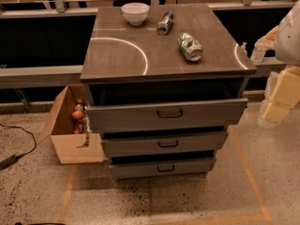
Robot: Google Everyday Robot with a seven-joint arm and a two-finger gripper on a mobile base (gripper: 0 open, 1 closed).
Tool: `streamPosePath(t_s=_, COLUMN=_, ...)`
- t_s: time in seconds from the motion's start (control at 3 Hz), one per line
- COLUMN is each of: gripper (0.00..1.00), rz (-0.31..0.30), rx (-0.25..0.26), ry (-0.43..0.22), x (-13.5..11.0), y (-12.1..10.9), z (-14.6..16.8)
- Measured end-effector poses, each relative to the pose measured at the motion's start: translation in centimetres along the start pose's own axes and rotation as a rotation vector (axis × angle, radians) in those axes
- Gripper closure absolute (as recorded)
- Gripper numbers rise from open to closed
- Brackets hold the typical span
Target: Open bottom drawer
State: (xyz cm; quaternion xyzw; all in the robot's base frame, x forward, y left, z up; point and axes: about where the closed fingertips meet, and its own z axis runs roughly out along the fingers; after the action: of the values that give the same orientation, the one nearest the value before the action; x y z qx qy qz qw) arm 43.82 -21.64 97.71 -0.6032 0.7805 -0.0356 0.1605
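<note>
The grey cabinet (117, 55) has three drawers. The bottom drawer (140, 168) is the lowest and narrowest, with a flat grey front and a small dark centre handle (166, 168). A dark gap shows above its front. The middle drawer (140, 144) and the top drawer (131, 116) sit above it, each with a dark gap above too. My arm and gripper (273, 110) are at the right edge of the camera view, beside the cabinet's right side with the gripper higher than the cabinet top, well apart from the bottom drawer's handle.
On the cabinet top lie a white bowl (135, 13), a small can on its side (164, 22) and a green can on its side (190, 46). An open cardboard box (70, 146) with items stands against the cabinet's left side. A cable (18, 149) lies on the floor at left. Orange tape lines (248, 172) mark the floor.
</note>
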Motion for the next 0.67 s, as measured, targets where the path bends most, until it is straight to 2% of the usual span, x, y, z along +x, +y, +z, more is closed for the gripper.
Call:
streamPosePath(t_s=0.33, gripper=0.0, rz=0.0, rx=0.0, ry=0.0, x=0.0, y=0.0, z=0.0)
streamPosePath(t_s=0.67, gripper=0.0, rz=0.023, rx=0.048, ry=-0.028, x=1.0, y=0.2, z=1.7)
